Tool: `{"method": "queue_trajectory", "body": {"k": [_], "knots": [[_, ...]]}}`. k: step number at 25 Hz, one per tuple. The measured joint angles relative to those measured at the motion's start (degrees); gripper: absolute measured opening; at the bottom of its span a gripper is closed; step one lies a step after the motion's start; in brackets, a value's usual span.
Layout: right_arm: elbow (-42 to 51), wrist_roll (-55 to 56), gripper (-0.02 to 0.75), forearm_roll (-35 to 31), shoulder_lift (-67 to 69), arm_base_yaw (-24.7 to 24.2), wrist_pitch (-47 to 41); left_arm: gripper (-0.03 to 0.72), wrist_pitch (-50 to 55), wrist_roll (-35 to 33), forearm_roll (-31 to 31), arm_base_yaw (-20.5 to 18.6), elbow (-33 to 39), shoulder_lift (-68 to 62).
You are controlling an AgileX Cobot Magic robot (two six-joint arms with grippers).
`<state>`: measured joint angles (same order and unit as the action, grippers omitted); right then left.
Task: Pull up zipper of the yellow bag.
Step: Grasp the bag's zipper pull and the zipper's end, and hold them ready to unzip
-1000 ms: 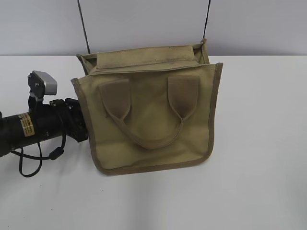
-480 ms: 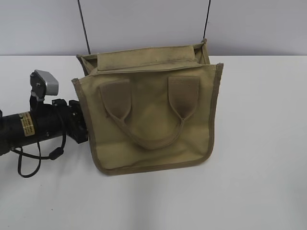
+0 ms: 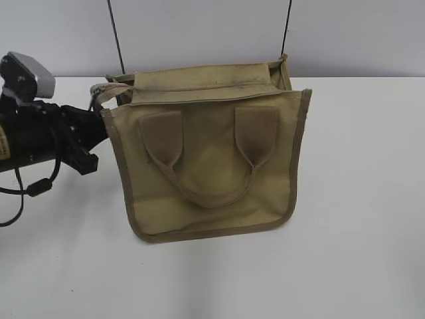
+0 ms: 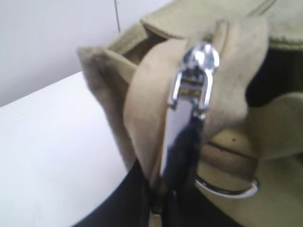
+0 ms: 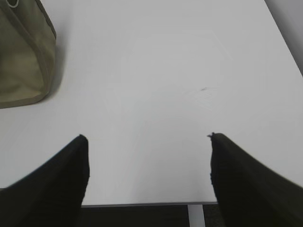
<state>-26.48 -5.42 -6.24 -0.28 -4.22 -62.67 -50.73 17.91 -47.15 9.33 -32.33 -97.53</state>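
Note:
The yellow bag [image 3: 206, 166] stands on the white table, handle side facing the exterior view. Its zipper [image 3: 199, 86] runs along the top panel. My left gripper [image 3: 97, 109] is at the bag's top left corner. In the left wrist view, the left gripper [image 4: 173, 198] is shut on the silver pull tab [image 4: 187, 118], with a tan fabric strip [image 4: 147, 104] beside it. My right gripper [image 5: 147, 142] is open and empty over bare table; only the bag's lower corner [image 5: 23, 52] shows in that view. The right gripper is out of the exterior view.
Two thin black rods [image 3: 116, 33] [image 3: 289, 26] rise behind the bag. A black cable [image 3: 20, 199] hangs under the left arm. A silver ring [image 4: 227, 189] hangs on the bag near the left jaws. The table's near edge [image 5: 142, 205] lies under the right gripper.
My left arm has risen from beside the bag's left edge to its top left corner. The bag's top left corner has lifted a little.

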Motion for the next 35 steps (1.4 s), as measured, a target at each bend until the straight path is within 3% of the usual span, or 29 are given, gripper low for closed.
{"method": "queue_trajectory", "body": {"k": [6, 11, 23, 26, 31, 35], "knots": [[0.00, 0.00, 0.582, 0.00, 0.00, 0.00, 0.00, 0.006, 4.61, -4.12, 6.10, 0.00, 0.00, 3.12], [0.00, 0.00, 0.582, 0.00, 0.00, 0.00, 0.00, 0.006, 5.50, -7.30, 6.51, 0.00, 0.00, 4.10], [-0.19, 2.08, 0.582, -0.27, 0.00, 0.00, 0.09, 0.006, 12.01, -7.71, 5.85, 0.00, -0.05, 13.32], [-1.61, -0.13, 0.582, -3.40, 2.66, 0.00, 3.07, 0.006, 12.34, -7.11, 4.95, 0.00, -0.05, 13.31], [-2.30, -3.13, 0.582, -11.42, 13.91, 0.00, 19.18, 0.006, 12.29, -5.01, 3.58, 0.00, -0.05, 13.31], [-3.72, -10.37, 0.582, -18.43, 25.88, 0.00, 21.19, 0.006, 12.29, -4.49, 2.92, 0.00, -0.05, 13.31]]}}
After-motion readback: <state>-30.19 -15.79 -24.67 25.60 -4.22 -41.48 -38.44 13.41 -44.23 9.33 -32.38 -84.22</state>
